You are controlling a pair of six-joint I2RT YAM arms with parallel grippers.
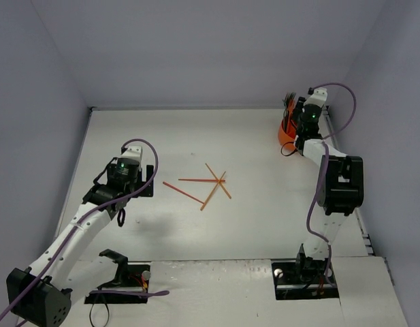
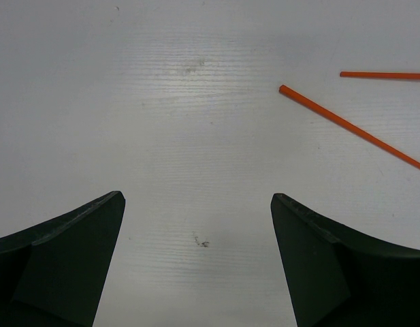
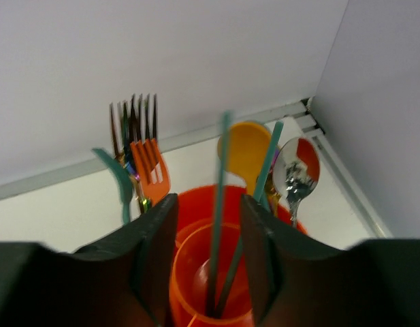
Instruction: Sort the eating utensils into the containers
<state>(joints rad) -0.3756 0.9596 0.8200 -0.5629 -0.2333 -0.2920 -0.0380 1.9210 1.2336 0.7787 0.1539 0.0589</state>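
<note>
My right gripper (image 3: 208, 199) hung over the orange cup (image 3: 193, 272), far right corner of the tabletop (image 1: 264, 143), jaws apart around a teal stick (image 3: 220, 170), my left gripper (image 2: 196, 197) stood wide apart.

the holder (image 1: 287, 135) stands at the table's (image 1: 196, 136) far right corner, with forks (image 3: 143, 153) and spoons (image 3: 296, 170) upright in it. loose sticks (image 1: 217, 181) lie crossed mid-table.

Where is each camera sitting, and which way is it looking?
Top camera: above and behind the arms, looking down on the table; the left arm and right arm both show.
Left wrist camera: on the left arm, looking down at the table and orange sticks; the open left gripper shows.
Right wrist camera: on the right arm, looking down into the orange cup; the right gripper shows around a teal stick.
Shared: top and left wrist both see the orange sticks.
</note>
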